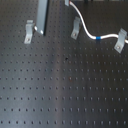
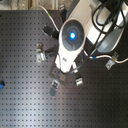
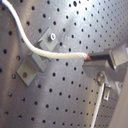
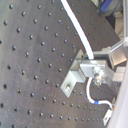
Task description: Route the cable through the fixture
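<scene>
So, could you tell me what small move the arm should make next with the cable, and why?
Probably a short pull that draws the cable down into the slot of the bracket it crosses. In the first wrist view the gripper holds the cable partway along, and the cord arcs over that bracket rather than sitting in it. In the first exterior view it passes the middle clip toward the right one.

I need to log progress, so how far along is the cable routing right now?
Partly done. In the first exterior view the cable already runs past the middle fixture to the right fixture. In the first wrist view the gripper holds the cable partway along. The left fixture remains without cable.
</scene>
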